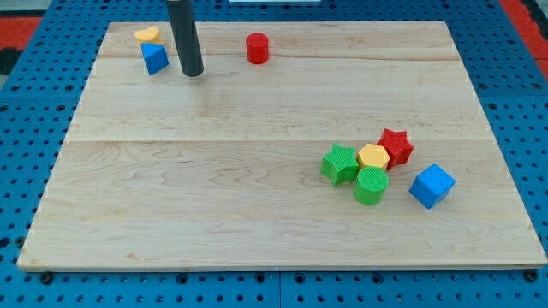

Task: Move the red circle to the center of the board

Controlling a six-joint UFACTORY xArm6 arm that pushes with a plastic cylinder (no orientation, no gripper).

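The red circle (257,48), a short red cylinder, stands near the view's top edge of the wooden board (214,197), a little left of the middle. My tip (193,74) rests on the board to the left of the red circle and slightly below it, apart from it. The dark rod rises from the tip out of the view's top.
A yellow heart (147,35) and a blue block (155,59) sit at the top left, just left of my tip. At the lower right lie a green star (340,164), a yellow hexagon (373,157), a red star (396,146), a green cylinder (372,186) and a blue cube (431,186).
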